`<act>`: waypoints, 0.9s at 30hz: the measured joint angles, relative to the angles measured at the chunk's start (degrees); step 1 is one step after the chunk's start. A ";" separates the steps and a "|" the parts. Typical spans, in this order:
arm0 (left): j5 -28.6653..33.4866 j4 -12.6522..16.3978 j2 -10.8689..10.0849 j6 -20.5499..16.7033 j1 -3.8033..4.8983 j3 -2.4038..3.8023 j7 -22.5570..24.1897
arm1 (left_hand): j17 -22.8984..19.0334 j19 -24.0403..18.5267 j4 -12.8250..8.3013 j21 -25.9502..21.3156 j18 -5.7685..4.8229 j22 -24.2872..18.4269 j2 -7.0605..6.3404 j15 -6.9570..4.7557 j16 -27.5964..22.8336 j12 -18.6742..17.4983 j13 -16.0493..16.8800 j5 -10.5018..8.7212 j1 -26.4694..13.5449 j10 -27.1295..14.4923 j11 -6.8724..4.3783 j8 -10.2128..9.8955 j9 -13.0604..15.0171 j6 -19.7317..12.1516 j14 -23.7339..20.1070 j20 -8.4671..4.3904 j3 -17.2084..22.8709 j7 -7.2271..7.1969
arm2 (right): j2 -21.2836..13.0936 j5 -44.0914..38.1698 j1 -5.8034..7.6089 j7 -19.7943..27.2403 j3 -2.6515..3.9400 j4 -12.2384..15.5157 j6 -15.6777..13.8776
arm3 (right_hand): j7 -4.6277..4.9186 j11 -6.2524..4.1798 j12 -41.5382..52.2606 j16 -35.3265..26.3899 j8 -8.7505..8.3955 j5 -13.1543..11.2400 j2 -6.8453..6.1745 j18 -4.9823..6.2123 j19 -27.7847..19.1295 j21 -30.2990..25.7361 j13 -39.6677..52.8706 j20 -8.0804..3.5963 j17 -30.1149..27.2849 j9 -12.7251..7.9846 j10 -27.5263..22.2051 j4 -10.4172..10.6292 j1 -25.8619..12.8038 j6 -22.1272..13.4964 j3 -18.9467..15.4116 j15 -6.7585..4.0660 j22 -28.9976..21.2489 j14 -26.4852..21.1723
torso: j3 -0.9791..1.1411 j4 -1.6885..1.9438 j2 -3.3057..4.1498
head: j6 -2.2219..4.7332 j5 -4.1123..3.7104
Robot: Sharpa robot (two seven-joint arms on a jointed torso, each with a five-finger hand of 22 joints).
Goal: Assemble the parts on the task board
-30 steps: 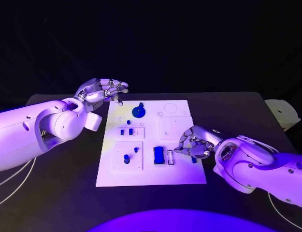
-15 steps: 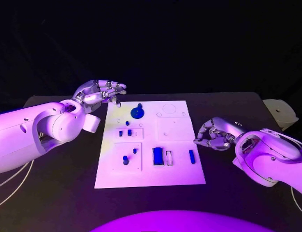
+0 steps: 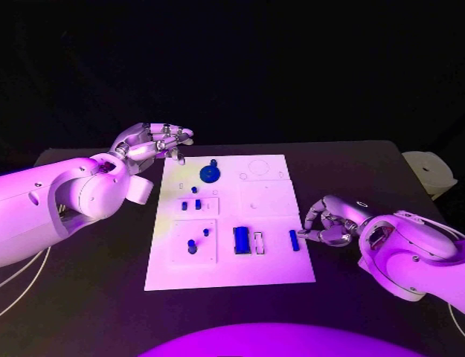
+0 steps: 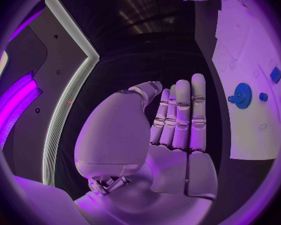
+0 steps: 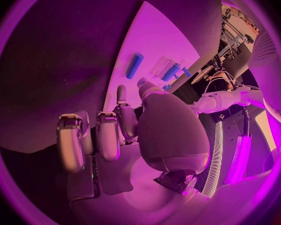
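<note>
Fingers curled, empty: right hand beside task board; left hand likewise, raised.

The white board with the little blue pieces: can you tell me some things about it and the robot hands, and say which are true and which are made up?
1. The task board lies on a black table. True.
2. The right hand holds a blue piece. False: it holds nothing, beside the board's edge.
3. A round blue gear sits on the board's far part. True.
4. The left hand presses on the gear. False: it hangs apart, at the board's far corner.
</note>
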 measured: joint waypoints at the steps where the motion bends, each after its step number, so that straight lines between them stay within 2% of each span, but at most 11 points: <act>1: 0.00 0.01 -0.07 0.00 0.00 0.00 0.00 | 0.00 0.00 0.00 0.00 0.00 0.00 0.00 0.00 0.00 0.00 0.00 0.00 0.00 0.00 0.00 0.00 0.00 0.00 0.00 0.00 0.00 0.00 | 0.32 -0.13 -0.23 -0.16 0.00 -0.02 0.03 | 0.00 0.00 0.00 0.00 0.00 0.00 0.00 0.00 0.02 0.00 0.00 0.02 0.00 -0.02 0.00 0.00 0.00 0.00 0.00 0.00 0.00 0.00 | -0.01 -0.02 0.00 | -0.02 -0.01; 6: 0.00 0.02 -0.08 0.00 0.00 -0.01 0.00 | -0.02 0.00 0.00 0.00 0.00 0.00 0.00 0.00 0.00 0.00 0.00 0.00 0.00 0.00 0.00 0.00 0.01 0.00 0.00 0.00 0.00 0.00 | 1.43 -0.63 -0.85 -0.59 -0.02 -0.31 0.07 | 0.00 0.00 0.00 0.00 0.00 0.00 0.00 0.00 0.21 0.00 0.00 0.20 0.00 -0.05 0.00 0.00 0.00 0.00 0.00 0.00 0.00 0.00 | -0.18 -0.11 0.00 | -0.03 -0.04; 12: 0.00 0.06 -0.01 0.00 0.00 -0.02 0.02 | -0.05 0.00 0.00 0.00 0.00 0.00 0.00 0.00 0.00 -0.01 0.00 0.00 0.00 0.00 0.00 0.00 0.05 0.00 0.00 0.00 0.00 0.00 | 2.92 -1.17 -1.38 -0.93 -0.03 -0.88 0.06 | 0.00 0.00 0.00 0.00 0.00 0.00 -0.23 0.00 0.20 0.00 0.00 0.20 0.00 -0.05 0.00 0.00 -0.23 0.00 0.00 0.00 -0.01 0.00 | -0.13 -0.13 0.00 | -0.12 0.05; 18: 0.00 0.07 -0.01 0.00 0.00 -0.02 0.03 | -0.05 0.00 0.00 0.00 0.00 0.00 0.00 0.00 0.00 -0.01 -0.01 0.00 0.00 0.00 0.00 0.00 0.04 0.00 0.00 0.00 0.00 0.00 | 4.02 -1.68 -1.73 -1.10 -0.04 -1.92 0.08 | 0.00 0.00 0.00 0.00 0.00 0.00 -0.23 0.00 0.21 0.00 0.00 0.20 -0.01 -0.05 0.00 0.00 -0.23 0.00 0.00 0.00 -0.01 0.00 | -0.21 -0.09 0.00 | -0.25 0.10; 27: 0.00 0.09 -0.09 0.00 -0.01 -0.01 0.03 | -0.04 0.00 0.00 0.00 0.00 0.01 0.00 0.00 0.00 -0.01 -0.01 0.00 0.00 0.00 0.00 0.00 0.04 0.00 0.00 0.00 0.00 0.00 | 4.80 -3.00 -2.13 -1.30 -0.05 -3.31 0.81 | 0.00 0.00 0.00 0.00 -0.22 0.00 -0.22 0.00 0.20 0.00 0.00 0.20 0.04 -0.04 0.00 -0.01 -0.23 0.00 0.00 0.00 -0.02 0.00 | -0.19 -0.15 0.02 | -0.34 0.37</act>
